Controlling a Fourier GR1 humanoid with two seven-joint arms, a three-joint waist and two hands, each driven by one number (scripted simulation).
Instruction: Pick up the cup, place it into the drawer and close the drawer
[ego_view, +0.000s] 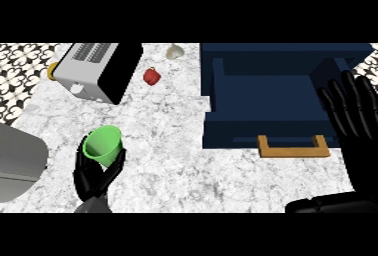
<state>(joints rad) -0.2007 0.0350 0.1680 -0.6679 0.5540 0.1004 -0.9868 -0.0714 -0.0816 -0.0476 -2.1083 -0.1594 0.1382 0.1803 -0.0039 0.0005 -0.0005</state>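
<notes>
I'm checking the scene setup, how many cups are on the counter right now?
1. The green cup is at the counter's front left, with the left hand curled round it. The small red and white objects farther back are not clearly cups.

The left hand (94, 176), low at the near left, has its fingers curled, while the right hand (354, 115) rests open, fingers up, at the right edge.

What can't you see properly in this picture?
- Head view: the left robot hand covers the lower part of the green cup.
- The grey thing is cut off by the left edge.
- The right robot hand hides the blue drawer's right side.
</notes>
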